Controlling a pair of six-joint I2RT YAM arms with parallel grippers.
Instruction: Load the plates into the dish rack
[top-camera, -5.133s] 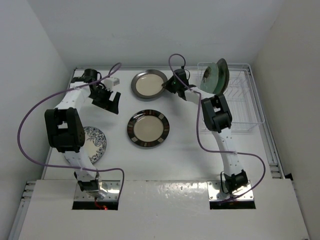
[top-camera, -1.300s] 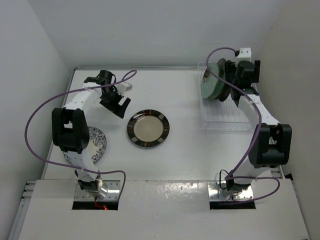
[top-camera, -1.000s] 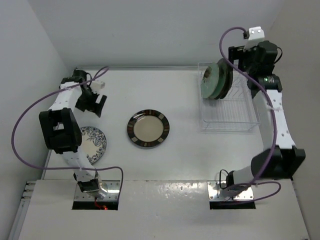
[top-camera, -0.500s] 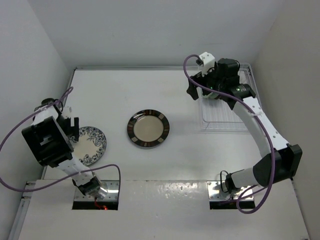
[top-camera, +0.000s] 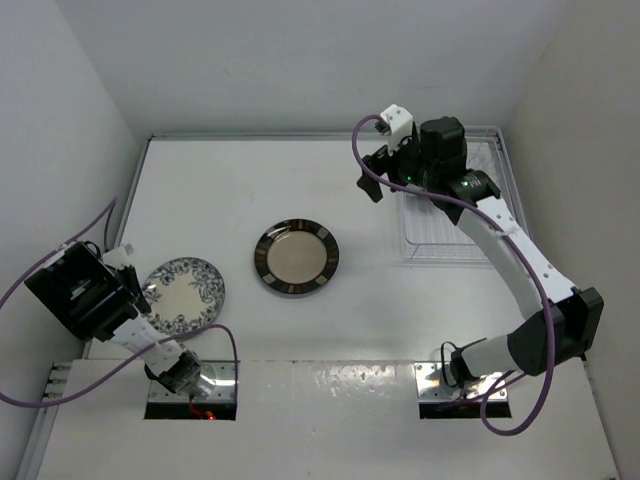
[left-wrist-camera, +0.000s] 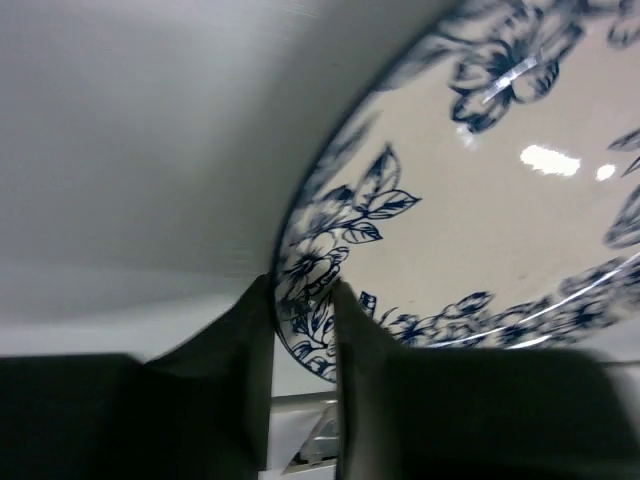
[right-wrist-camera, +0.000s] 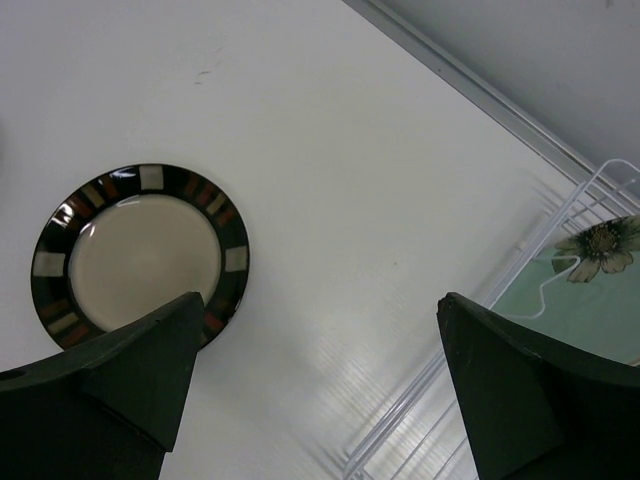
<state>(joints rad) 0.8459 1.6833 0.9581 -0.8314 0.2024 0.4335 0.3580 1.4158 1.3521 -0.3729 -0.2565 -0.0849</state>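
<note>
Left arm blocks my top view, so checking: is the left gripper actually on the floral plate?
Observer: Yes, left wrist view shows the left gripper pinching the rim of the blue floral plate, one finger each side.
Operator: Anything in the rack? Right arm covers it.
Observer: Right wrist view shows a mint-green flower plate in the dish rack.
Operator: Right gripper?
Observer: The right gripper is open and empty.

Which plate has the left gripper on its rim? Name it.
The blue floral plate: the left gripper pinches its rim. The striped-rim plate lies alone, ungripped.
</note>
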